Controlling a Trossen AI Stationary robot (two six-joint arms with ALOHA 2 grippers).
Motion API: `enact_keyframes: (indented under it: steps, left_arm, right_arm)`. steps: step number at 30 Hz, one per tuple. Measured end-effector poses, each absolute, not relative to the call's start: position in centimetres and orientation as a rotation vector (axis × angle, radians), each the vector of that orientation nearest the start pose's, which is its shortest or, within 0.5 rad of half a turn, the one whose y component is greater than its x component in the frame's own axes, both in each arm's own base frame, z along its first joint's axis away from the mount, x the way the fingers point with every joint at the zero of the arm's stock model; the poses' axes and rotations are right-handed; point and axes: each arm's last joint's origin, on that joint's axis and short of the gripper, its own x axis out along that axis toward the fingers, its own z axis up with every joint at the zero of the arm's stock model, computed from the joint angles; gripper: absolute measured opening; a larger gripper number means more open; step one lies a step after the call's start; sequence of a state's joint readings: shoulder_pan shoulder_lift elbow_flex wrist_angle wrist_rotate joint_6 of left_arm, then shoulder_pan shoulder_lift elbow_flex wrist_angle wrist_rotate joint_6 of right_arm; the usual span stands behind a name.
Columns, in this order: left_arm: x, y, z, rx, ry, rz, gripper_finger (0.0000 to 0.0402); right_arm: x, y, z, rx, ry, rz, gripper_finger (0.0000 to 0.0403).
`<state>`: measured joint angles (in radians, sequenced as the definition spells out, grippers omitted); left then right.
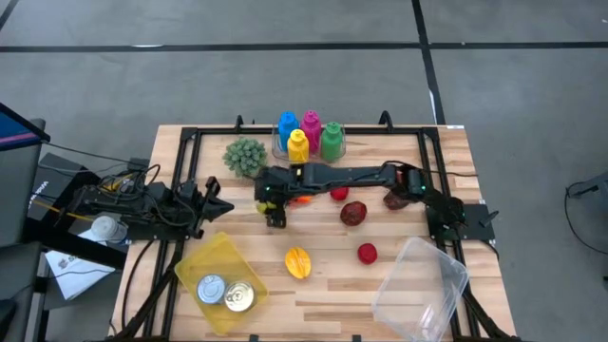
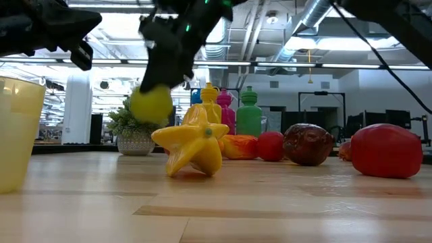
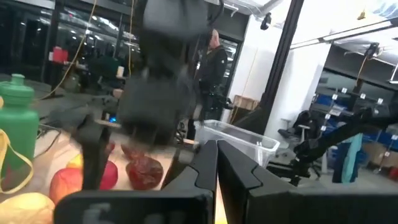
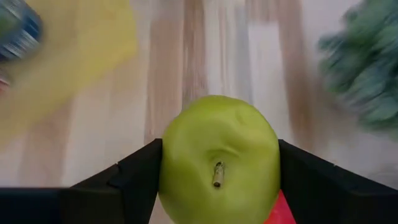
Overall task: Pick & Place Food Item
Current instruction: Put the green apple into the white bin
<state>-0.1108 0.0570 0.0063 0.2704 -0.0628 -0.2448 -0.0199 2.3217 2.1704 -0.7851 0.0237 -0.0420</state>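
Observation:
A green apple (image 4: 217,162) sits between the fingers of my right gripper (image 4: 217,155), which is shut on it. In the low view the apple (image 2: 150,104) hangs above the table under that gripper (image 2: 165,67), left of a yellow star fruit (image 2: 192,145). From above, the right arm reaches from the table's right to the gripper (image 1: 275,211) at mid-table, and the gripper hides the apple. My left gripper (image 3: 216,165) waits shut at the table's left edge (image 1: 214,204). My right gripper pinches the apple's two opposite sides (image 4: 169,168) between its two fingers (image 4: 134,177), with the stem end facing the wrist. The fingers slant down from the table's right side. The apple is lifted clear of the tabletop.
A yellow bin (image 1: 223,280) holding two cans stands near the front left. A clear tub (image 1: 418,285) stands at the front right. Coloured bottles (image 1: 309,135) and a green plant (image 1: 245,155) stand at the back. Red fruits (image 1: 353,213) and the star fruit (image 1: 297,261) lie mid-table.

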Motion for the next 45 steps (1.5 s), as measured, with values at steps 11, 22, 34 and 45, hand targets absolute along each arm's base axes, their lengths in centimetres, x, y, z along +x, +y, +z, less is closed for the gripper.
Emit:
enact_keyframes:
  steps: [11, 22, 34, 45]
  left_arm:
    - [9.9, -1.4, 18.1, -0.140, -0.139, -0.208, 0.0000]
    - [10.1, -1.4, 16.8, -0.152, -0.006, -0.218, 0.0000]
    - [10.0, -1.4, 17.1, -0.145, -0.031, -0.220, 0.0000]
    - [10.1, -1.4, 17.1, -0.146, -0.029, -0.220, 0.0000]
  right_arm:
    - [46.0, -0.2, 36.0, -0.079, 0.670, 0.001, 0.0276]
    - [40.6, 2.1, 43.7, -0.088, 0.468, 0.047, 0.0276]
    - [37.5, 5.5, 47.1, -0.067, 0.349, 0.205, 0.0276]
    - [33.2, 9.4, 50.4, -0.070, 0.233, 0.389, 0.0276]
